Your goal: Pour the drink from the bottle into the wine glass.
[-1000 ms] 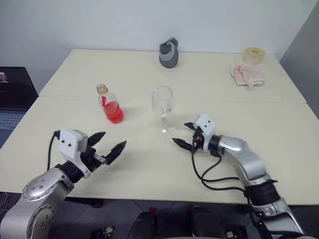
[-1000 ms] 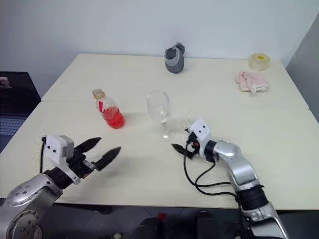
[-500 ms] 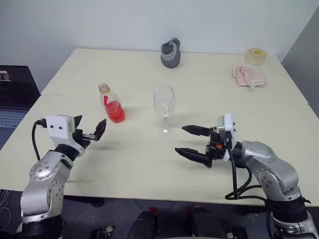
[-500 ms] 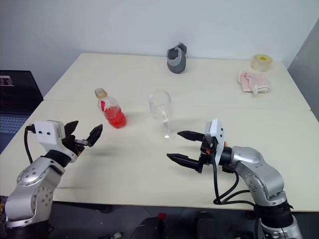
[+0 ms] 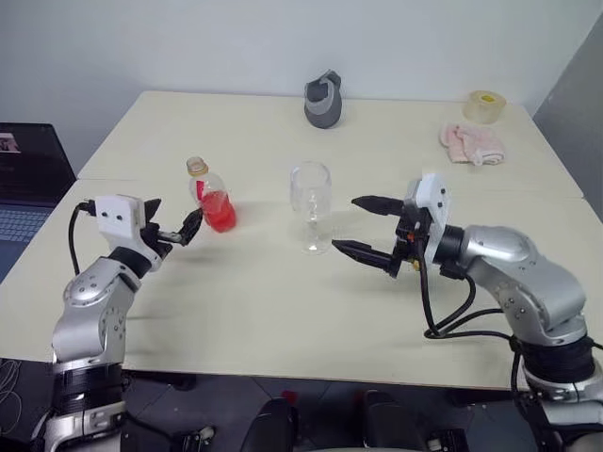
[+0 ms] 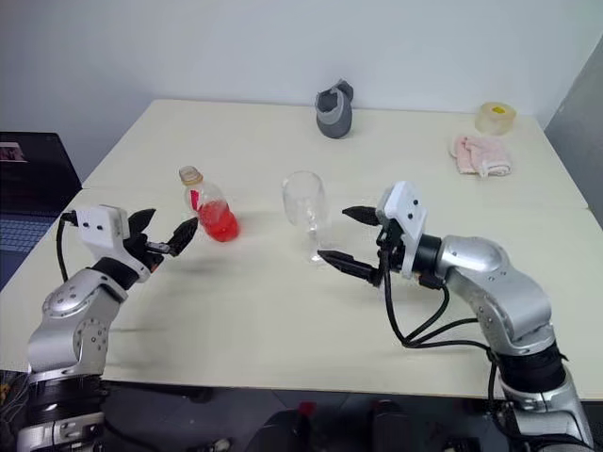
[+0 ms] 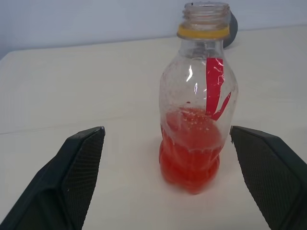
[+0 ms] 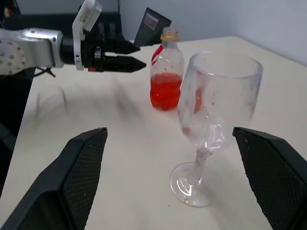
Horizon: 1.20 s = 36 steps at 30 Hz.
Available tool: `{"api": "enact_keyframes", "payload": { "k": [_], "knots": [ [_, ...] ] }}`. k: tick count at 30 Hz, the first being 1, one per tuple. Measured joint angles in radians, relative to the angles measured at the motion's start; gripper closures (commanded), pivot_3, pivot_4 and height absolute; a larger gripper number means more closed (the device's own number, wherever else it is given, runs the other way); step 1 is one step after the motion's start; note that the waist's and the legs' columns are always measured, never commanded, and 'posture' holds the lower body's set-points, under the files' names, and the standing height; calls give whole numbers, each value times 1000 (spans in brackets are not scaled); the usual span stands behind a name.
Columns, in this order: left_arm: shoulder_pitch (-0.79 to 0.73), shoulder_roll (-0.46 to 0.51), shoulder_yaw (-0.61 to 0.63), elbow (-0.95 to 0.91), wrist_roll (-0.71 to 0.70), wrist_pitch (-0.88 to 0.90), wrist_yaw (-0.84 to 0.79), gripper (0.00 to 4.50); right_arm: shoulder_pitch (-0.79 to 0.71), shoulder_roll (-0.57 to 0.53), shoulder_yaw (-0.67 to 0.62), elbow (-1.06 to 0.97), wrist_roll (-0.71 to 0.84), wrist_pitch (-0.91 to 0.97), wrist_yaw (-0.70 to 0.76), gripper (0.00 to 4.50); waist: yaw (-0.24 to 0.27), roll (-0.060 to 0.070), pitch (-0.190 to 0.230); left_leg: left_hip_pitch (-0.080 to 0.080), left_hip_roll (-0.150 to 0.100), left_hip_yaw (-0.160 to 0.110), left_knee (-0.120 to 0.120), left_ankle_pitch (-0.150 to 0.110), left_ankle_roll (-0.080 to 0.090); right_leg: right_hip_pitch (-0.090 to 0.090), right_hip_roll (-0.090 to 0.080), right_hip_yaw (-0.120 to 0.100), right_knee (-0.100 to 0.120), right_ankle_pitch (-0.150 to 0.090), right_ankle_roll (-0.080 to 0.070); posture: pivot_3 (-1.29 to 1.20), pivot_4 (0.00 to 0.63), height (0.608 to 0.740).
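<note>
Both arms are built of rounded silver-grey metal shells with small dark screw heads dotting the left shoulder housing. Each wrist narrows to a black collar carrying a boxy white camera block. The left claw (image 5: 181, 232) and the right claw (image 5: 366, 229) each have 2 black, tapering, pointed fingers, and their inner pads (image 7: 79, 163) are finely cross-hatched. Black cables loop loosely from each wrist, with a bit of orange at the right wrist.
</note>
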Motion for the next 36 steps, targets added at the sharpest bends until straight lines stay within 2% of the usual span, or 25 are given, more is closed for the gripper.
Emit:
{"api": "enact_keyframes", "payload": {
  "k": [6,17,22,36],
  "knots": [
    [-23,0,-24,28,0,-1,-50,0,-100,-13,-5,-7,54,135,-41,25,0,0,0,-1,0,-1,0,0,0,-1,0,0,0,0,0,0,150,740],
    [-90,0,-41,106,20,-26,-71,0,-253,-11,-18,23,111,208,-62,25,0,0,0,-1,0,-1,1,0,0,-1,0,-1,1,0,0,0,150,740],
    [-114,-2,-54,120,36,-54,-74,0,-270,-12,-22,26,138,231,-62,25,-1,0,0,-2,-1,-1,1,0,0,-1,-1,-1,0,0,0,0,150,740],
    [-221,-6,-73,313,69,-146,-106,0,-312,0,-22,44,149,242,-82,25,-2,0,0,-2,-1,-1,1,0,0,-2,-1,-1,1,0,0,0,150,740]
  ]
}}
